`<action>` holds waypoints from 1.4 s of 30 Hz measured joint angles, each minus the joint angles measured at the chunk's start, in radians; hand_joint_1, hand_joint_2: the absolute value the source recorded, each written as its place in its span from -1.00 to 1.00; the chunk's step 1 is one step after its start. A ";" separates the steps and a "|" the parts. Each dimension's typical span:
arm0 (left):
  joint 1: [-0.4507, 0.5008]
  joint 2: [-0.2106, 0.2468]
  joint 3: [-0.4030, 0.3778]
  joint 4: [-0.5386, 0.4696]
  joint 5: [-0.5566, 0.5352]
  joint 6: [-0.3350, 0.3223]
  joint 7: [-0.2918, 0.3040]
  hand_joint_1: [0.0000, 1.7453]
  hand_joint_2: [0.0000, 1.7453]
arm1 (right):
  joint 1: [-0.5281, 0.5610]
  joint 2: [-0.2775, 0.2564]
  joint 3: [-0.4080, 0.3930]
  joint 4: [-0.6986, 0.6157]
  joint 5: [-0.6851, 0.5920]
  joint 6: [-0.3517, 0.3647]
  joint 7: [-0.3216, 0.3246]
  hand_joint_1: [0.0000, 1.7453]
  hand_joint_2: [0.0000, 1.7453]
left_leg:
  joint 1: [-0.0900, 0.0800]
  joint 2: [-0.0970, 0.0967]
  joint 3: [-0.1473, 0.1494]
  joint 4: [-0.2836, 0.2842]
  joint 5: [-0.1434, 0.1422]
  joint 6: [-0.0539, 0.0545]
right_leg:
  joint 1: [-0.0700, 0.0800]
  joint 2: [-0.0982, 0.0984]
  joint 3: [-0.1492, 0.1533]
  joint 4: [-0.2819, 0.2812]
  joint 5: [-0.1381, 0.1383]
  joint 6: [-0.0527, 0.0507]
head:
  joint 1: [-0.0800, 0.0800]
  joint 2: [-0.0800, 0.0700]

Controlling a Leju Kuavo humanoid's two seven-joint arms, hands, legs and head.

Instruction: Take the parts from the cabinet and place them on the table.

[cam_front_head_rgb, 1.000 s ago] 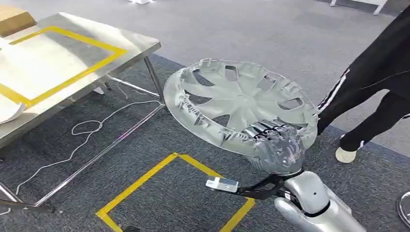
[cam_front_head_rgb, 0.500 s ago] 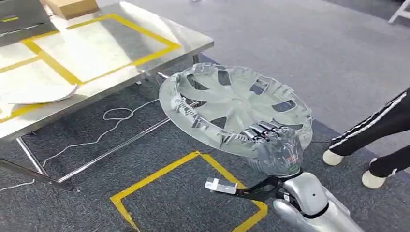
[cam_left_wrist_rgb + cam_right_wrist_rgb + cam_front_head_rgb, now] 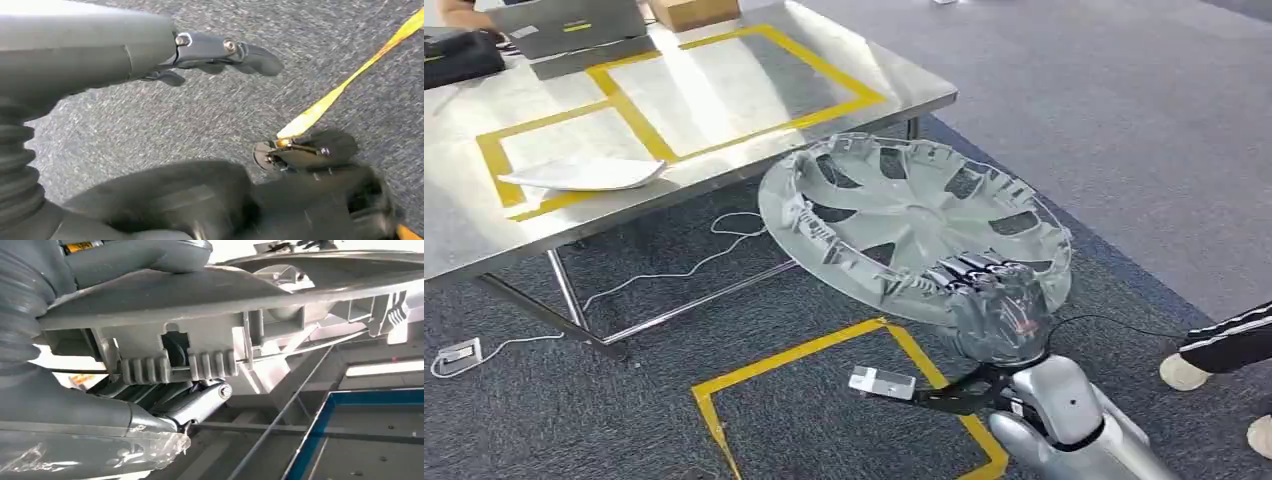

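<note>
Fingers (image 3: pixel 195 405) of the right hand (image 3: pixel 994 310) clamp the near rim of a grey wheel cover (image 3: pixel 909 215): in the right wrist view the thumb lies along one face of the rim and the darker fingers curl under the ribbed clips on the other, so the grip is closed on the part. The left hand (image 3: pixel 215 52) hangs over the carpet with its fingers loosely apart and nothing in them.

The wheel cover is in the air, off the front edge of the steel bench (image 3: pixel 464 240), above the carpet and the yellow floor tape (image 3: pixel 784 360), not yet over the benchtop. Its far rim lies near the bench's right front corner.

The step in hand looks like the carry to the bench. To do it well, the cover should be brought clear of the bench edge before it goes down, since it is held at one point and the free side could catch the edge. The yellow-taped rectangle (image 3: pixel 754 80) on the bench's right half seems the natural target; the one to its left already holds a flat pale part (image 3: pixel 584 175).

The cover is a disc, so it has no long axis. It lies nearly flat, clipped hollow side up, tilted slightly. A person's foot (image 3: pixel 1184 370) stands on the carpet, on the side of the cover away from the bench.
</note>
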 joint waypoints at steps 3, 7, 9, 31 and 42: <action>-0.008 0.002 0.000 0.000 0.001 0.000 0.000 -1.00 1.00 | 0.000 0.000 0.000 0.002 0.000 0.000 -0.001 1.00 1.00 | 0.002 0.035 -0.113 0.224 -0.085 -0.005 | 0.005 -0.046 0.001 0.000 -0.004 -0.005 | 0.000 0.000; -0.008 0.002 0.000 0.000 0.004 -0.001 0.000 -1.00 1.00 | 0.000 0.000 0.001 0.004 -0.001 0.002 -0.002 1.00 1.00 | 0.000 0.056 -0.012 0.033 0.041 0.002 | 0.006 -0.097 0.013 0.000 -0.012 0.001 | 0.001 0.000; -0.007 0.002 0.000 0.000 0.004 -0.001 0.001 -1.00 1.00 | -0.001 0.000 0.001 0.004 -0.002 0.002 -0.001 1.00 1.00 | -0.018 0.142 0.046 -0.086 0.055 0.011 | 0.021 -0.117 0.017 0.006 -0.022 0.013 | -0.004 0.000; 0.005 0.000 0.000 0.000 0.046 -0.058 -0.086 -1.00 1.00 | 0.003 -0.018 0.005 0.008 -0.030 0.043 -0.019 1.00 1.00 | -0.008 0.011 0.060 -0.094 0.054 0.051 | 0.019 -0.011 -0.007 -0.008 0.009 0.020 | 0.012 0.000; 0.009 0.003 0.000 0.000 0.052 -0.066 -0.084 -1.00 1.00 | 0.084 -0.106 -0.014 0.013 -0.033 0.116 0.006 1.00 1.00 | -0.007 0.011 0.060 -0.100 0.055 0.027 | 0.021 -0.014 -0.007 -0.007 0.008 0.013 | 0.013 0.000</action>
